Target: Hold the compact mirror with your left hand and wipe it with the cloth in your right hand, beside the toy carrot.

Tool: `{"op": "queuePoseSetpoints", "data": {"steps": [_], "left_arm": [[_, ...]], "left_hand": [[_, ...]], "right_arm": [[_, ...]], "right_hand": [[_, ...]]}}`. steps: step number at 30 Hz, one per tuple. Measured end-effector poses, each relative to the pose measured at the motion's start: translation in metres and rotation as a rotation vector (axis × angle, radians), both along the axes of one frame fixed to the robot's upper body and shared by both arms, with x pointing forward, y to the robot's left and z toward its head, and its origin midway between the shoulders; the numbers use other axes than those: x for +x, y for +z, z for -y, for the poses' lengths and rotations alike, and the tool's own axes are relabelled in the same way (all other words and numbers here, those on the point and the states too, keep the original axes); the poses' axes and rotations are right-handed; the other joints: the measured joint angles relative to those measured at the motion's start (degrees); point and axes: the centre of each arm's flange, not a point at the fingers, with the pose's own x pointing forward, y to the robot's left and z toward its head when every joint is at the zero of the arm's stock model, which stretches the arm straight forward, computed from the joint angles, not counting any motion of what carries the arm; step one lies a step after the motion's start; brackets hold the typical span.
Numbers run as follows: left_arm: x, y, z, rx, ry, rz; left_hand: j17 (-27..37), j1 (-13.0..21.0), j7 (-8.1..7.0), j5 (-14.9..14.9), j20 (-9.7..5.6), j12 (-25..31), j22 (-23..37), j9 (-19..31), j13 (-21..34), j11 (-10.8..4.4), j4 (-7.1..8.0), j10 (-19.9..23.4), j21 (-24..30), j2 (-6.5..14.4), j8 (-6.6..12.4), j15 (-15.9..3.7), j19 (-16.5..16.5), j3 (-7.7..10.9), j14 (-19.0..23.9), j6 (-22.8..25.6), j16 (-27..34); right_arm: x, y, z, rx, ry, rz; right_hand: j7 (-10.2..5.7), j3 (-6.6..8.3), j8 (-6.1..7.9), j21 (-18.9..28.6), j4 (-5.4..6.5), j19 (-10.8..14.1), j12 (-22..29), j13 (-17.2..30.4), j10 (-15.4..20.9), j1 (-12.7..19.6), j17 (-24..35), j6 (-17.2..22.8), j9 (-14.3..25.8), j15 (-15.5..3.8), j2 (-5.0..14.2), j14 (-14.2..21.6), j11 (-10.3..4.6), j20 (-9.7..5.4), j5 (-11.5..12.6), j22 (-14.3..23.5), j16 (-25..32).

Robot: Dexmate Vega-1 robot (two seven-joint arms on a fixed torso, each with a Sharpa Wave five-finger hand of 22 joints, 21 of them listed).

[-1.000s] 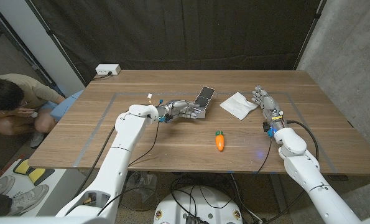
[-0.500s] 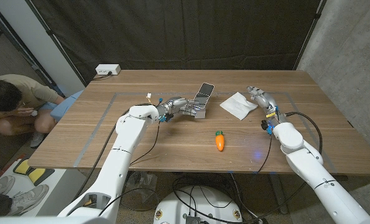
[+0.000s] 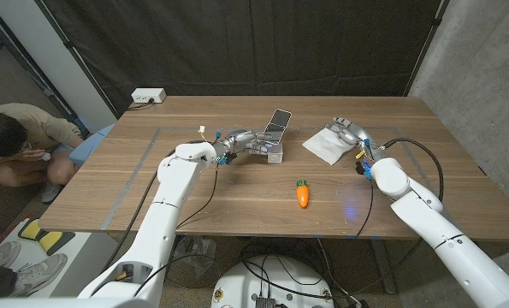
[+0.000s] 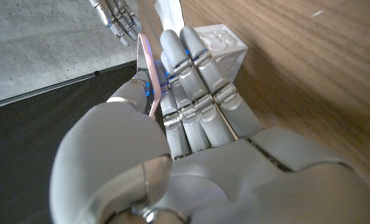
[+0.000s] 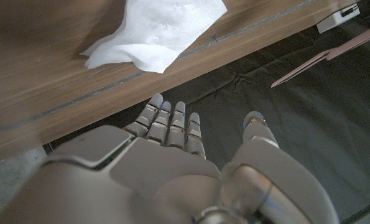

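Right hand (image 3: pixel 346 130) has moved over the cloth's (image 3: pixel 326 143) edge, fingers apart, holding nothing. Left hand (image 3: pixel 252 144) grips the open mirror (image 3: pixel 276 125); carrot (image 3: pixel 302 194) lies nearer the robot.

What my views hide

My left hand (image 4: pixel 191 149) covers most of the compact mirror (image 4: pixel 148 68) in my left wrist view, so I see just its thin pink edge, and the glass is hidden. In my head view my right hand (image 3: pixel 346 130) overlaps the right edge of the cloth (image 3: pixel 324 145); I cannot tell whether my fingers touch it. The person (image 3: pixel 19 141) at the far left is cut off by the picture's edge.
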Motion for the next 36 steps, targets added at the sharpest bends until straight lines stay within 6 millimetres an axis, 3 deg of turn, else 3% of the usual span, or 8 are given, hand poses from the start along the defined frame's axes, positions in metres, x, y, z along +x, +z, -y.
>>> {"op": "queuePoseSetpoints", "data": {"steps": [10,11,22,27,29,32,36], "left_arm": [[0.0,0.0,0.001,-0.011,-0.007,-0.003],[-0.002,0.006,-0.006,-0.022,0.002,0.009],[-0.006,0.007,-0.01,-0.036,0.001,0.01],[-0.008,0.006,-0.011,-0.038,0.001,0.011],[-0.009,0.007,-0.011,-0.038,0.001,0.012],[-0.011,0.007,-0.011,-0.039,0.0,0.015],[-0.013,0.007,-0.011,-0.038,-0.001,0.015]], "left_hand": [[0.5,0.0,0.09,0.4,0.0,0.3,0.0,-0.2,1.0,0.08,0.0,0.1,0.4,0.0,0.23,-0.12,0.0,0.0,-0.1,-0.1,0.0],[0.5,0.0,0.1,0.4,0.0,0.3,0.0,-0.2,1.1,0.08,0.01,0.1,0.4,0.0,0.32,-0.13,0.0,-0.01,-0.1,-0.1,0.0],[1.2,0.0,0.2,0.6,-0.31,0.6,0.0,-0.3,2.1,0.1,0.16,0.1,1.1,0.0,0.42,-0.11,-0.3,-0.16,-0.2,-0.2,0.3],[1.3,0.0,0.2,0.9,-0.31,0.6,0.0,-0.3,2.4,0.1,0.15,0.1,1.1,0.0,0.42,-0.02,-0.3,-0.15,-0.2,-0.2,0.3],[1.6,0.2,0.21,1.0,-0.31,0.6,0.0,-0.3,2.6,0.11,0.14,0.1,1.1,-0.2,0.42,-0.02,-0.3,-0.13,-0.2,-0.2,0.3],[1.6,0.2,0.21,1.0,-0.19,0.7,0.0,-0.5,2.9,0.19,0.12,0.2,1.5,-0.2,0.43,-0.01,-0.4,-0.12,-0.2,-0.2,0.3],[1.9,0.2,0.21,1.0,0.0,0.8,0.0,-0.5,3.2,0.19,0.11,0.2,1.5,-0.2,0.43,-0.01,-0.6,-0.11,-0.2,-0.2,0.3]], "right_arm": [[-0.005,0.018,-0.028,-0.063,0.054,0.034],[0.004,0.01,-0.019,-0.214,-0.079,-0.026],[0.008,0.014,-0.034,-0.397,-0.166,-0.058],[0.01,0.011,-0.042,-0.471,-0.198,-0.084],[0.012,0.01,-0.043,-0.498,-0.214,-0.099],[0.013,0.009,-0.045,-0.528,-0.235,-0.121],[0.017,0.006,-0.046,-0.559,-0.259,-0.151]], "right_hand": [[-0.28,0.0,-0.4,-0.4,0.0,0.0,-0.3,0.0,-1.2,0.3,0.0,-0.7,0.0,-0.62,0.3,-1.4,-0.41,-0.01,0.0,0.0,0.0],[-0.28,0.0,-0.4,-0.4,0.0,-0.2,-0.3,0.0,-1.2,0.3,0.0,-0.7,0.0,-0.62,0.3,-1.4,-0.41,-0.21,0.0,0.0,0.0],[-0.53,0.01,-0.39,-0.9,0.0,-0.4,-0.5,0.0,-2.6,1.5,0.0,-1.5,0.3,-1.77,1.52,-2.6,-1.23,-0.84,0.0,0.0,0.0],[-0.82,0.01,-0.39,-0.9,0.0,-0.3,-0.7,0.0,-3.1,1.5,0.0,-2.2,0.3,-1.96,1.51,-3.4,-1.33,-0.97,0.0,0.0,-0.4],[-0.82,-0.42,-0.39,-0.9,0.43,0.4,-0.7,0.0,-3.1,1.5,0.2,-2.2,0.3,-1.94,1.49,-3.4,-1.33,-1.59,0.0,0.0,-0.4],[-0.82,-0.87,-0.39,-0.9,0.87,1.8,-0.7,0.0,-3.2,0.7,0.3,-2.2,0.3,-2.15,0.73,-3.2,-1.29,-1.33,0.0,0.0,-0.2],[-1.03,-1.12,-0.39,-0.9,1.12,1.8,-0.7,0.0,-3.6,0.4,0.3,-2.5,0.3,-2.15,0.44,-3.2,-1.44,-1.33,0.0,0.0,-0.2]]}}
